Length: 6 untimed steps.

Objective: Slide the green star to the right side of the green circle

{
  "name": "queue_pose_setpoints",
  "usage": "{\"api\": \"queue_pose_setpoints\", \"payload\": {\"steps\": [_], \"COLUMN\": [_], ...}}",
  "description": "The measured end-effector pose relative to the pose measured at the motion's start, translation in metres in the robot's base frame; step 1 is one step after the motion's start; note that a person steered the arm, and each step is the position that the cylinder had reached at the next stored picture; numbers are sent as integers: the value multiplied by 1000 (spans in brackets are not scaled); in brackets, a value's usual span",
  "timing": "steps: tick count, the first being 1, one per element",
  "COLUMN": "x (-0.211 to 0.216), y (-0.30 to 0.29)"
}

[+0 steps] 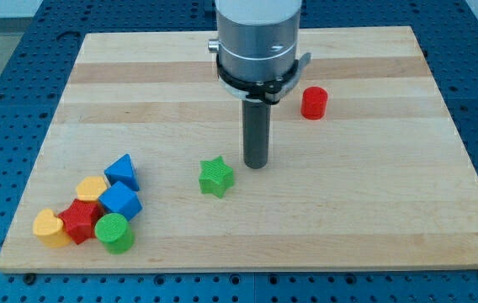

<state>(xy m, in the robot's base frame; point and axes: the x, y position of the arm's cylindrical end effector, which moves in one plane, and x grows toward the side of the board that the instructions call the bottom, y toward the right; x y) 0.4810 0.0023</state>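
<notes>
The green star (216,177) lies on the wooden board a little left of the middle. The green circle (114,233) stands at the view's lower left, at the right end of a cluster of blocks. My tip (256,164) rests on the board just right of and slightly above the green star, a small gap apart from it. The star is well to the right of and above the green circle.
Next to the green circle lie a red star (78,220), a yellow heart (50,228), a second yellow block (92,188), a blue cube (121,202) and a blue triangle (122,172). A red cylinder (313,103) stands at the upper right. The board's front edge (247,268) is near.
</notes>
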Motion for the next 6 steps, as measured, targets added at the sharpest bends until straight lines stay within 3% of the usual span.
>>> {"api": "queue_pose_setpoints", "payload": {"steps": [2,6], "x": [9,72], "y": [-32,-103]}}
